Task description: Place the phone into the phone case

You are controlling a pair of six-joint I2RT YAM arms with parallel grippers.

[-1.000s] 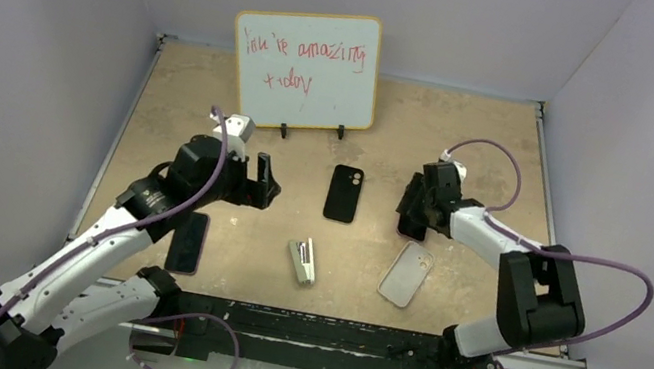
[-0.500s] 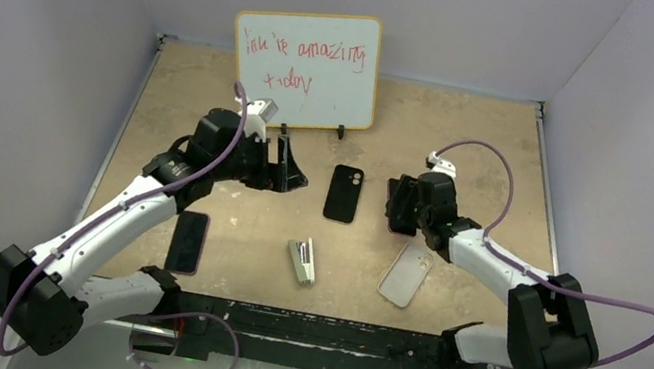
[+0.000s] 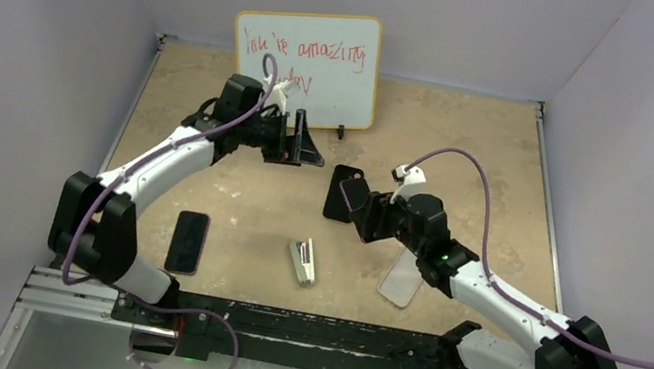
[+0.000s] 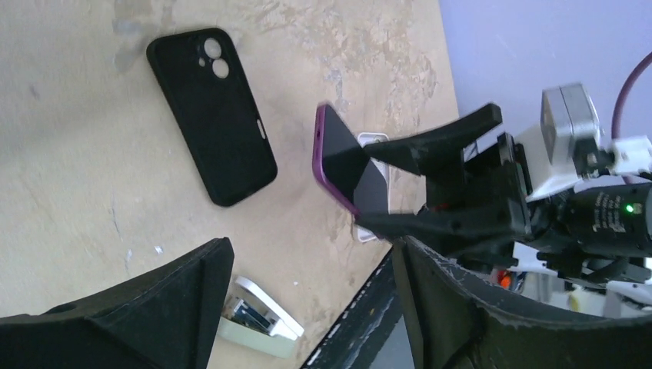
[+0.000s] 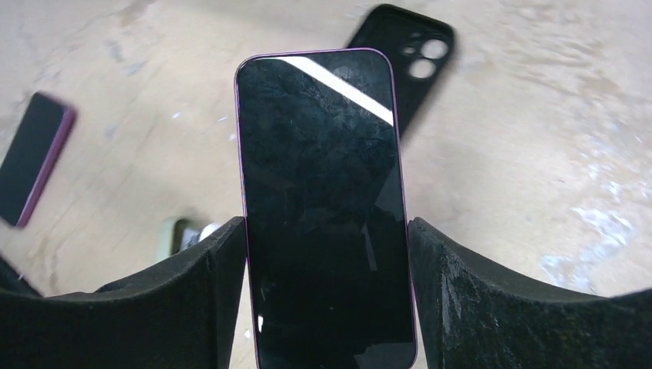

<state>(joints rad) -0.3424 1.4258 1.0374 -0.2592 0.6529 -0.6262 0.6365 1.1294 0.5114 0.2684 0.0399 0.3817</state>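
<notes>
My right gripper [image 5: 327, 231] is shut on a dark phone with a purple edge [image 5: 327, 207], holding it by its long sides above the table; both also show in the top view, gripper [image 3: 366, 217] and phone [image 3: 353, 189]. The translucent whitish phone case [image 3: 402, 281] lies flat on the table, just near and right of that gripper, partly hidden by the right arm. My left gripper [image 3: 304, 145] is open and empty, in front of the whiteboard, and looks across at the held phone [image 4: 350, 165].
A black case with camera holes [image 4: 211, 115] lies mid-table under the held phone. A small grey stapler [image 3: 301, 261] lies near the front. A second dark phone [image 3: 187, 241] lies front left. A whiteboard [image 3: 308, 65] stands at the back.
My right gripper carried the phone left, from the right side to over the black case. My left arm swung further back toward the whiteboard, still open.
</notes>
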